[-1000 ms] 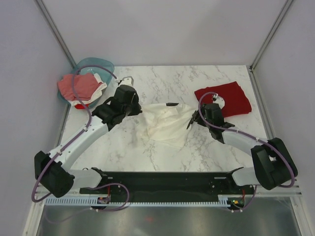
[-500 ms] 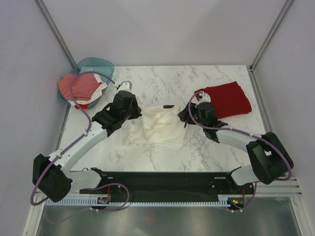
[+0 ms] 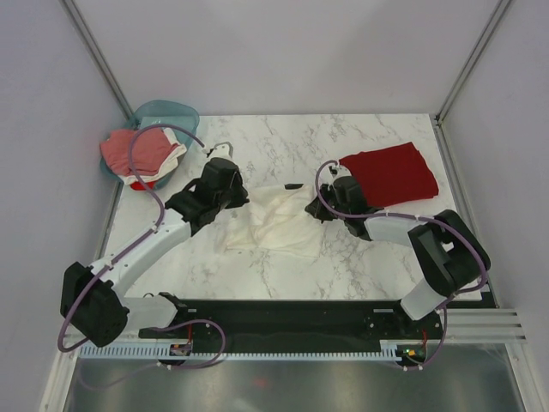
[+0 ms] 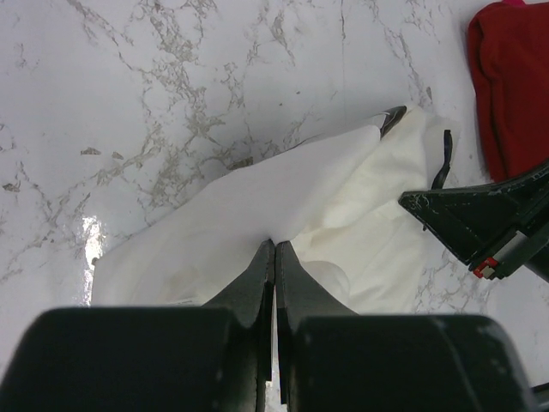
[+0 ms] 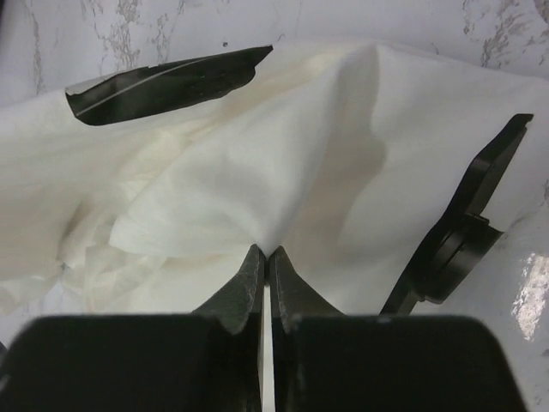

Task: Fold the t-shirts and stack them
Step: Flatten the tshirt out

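A crumpled white t-shirt with a bit of black print lies mid-table. My left gripper is shut on its left edge, and the wrist view shows cloth pinched at the fingertips. At the shirt's right edge my right gripper is shut on a fold, with fabric bunched at the tips. A folded dark red t-shirt lies at the far right. Pinkish-red and white t-shirts are heaped at the far left.
A teal basket stands at the far left corner under the heap of shirts. Grey walls close the table on three sides. Bare marble shows behind the white shirt and along the near edge. The right arm's cable loops close to the red shirt.
The right gripper has moved left onto the white shirt's right edge and shut on it. The shirt, lifted a second ago, now lies lower and flatter.
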Motion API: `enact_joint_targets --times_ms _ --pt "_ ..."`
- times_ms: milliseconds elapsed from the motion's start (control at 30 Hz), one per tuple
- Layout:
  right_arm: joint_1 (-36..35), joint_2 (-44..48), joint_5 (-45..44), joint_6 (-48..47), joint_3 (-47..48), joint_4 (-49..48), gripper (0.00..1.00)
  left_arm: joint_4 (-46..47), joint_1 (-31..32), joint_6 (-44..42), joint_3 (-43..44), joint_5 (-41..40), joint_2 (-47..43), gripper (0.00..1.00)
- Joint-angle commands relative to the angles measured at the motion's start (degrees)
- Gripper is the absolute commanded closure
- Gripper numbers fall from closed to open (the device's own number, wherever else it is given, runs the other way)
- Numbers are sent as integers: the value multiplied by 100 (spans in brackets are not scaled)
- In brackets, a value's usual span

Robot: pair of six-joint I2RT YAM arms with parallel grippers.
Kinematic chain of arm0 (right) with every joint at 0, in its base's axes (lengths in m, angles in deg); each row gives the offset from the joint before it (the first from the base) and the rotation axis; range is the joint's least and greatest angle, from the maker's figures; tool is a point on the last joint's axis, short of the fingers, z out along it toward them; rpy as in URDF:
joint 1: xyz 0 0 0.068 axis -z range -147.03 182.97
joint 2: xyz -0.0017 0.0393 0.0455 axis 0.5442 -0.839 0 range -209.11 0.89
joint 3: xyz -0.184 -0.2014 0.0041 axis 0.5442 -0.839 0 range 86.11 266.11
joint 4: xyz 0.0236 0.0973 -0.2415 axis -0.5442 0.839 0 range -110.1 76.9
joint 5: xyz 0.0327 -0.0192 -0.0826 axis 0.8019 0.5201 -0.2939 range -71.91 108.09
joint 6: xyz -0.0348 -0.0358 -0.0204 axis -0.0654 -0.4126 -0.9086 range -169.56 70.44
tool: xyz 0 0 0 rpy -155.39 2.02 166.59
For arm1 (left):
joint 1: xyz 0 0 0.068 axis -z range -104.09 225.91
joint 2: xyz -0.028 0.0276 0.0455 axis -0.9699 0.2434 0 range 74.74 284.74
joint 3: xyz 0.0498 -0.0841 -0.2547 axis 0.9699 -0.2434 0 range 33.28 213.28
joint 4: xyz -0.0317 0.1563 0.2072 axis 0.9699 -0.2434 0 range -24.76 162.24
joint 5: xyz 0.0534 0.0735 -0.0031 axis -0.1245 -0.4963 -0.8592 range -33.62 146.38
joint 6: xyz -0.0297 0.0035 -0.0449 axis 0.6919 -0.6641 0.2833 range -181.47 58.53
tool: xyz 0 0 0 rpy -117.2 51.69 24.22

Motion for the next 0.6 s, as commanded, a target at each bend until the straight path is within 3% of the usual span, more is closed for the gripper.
enact_joint_targets --times_ms 0,167,300,467,567 --pt "8 300 -284 -59 236 74 100 202 -62 195 240 -78 124 98" --pt "201 1091 -1349 133 -36 584 100 158 -492 493 100 27 361 98" --pt "631 1908 -2122 521 -450 813 100 158 -1195 1003 -198 264 239 98" --pt "711 3007 -3176 574 -652 1322 100 158 -1302 1162 -559 -376 -559 98" --pt "729 3298 -3302 416 -424 1700 100 -122 -1372 1328 -489 -589 -1105 98"
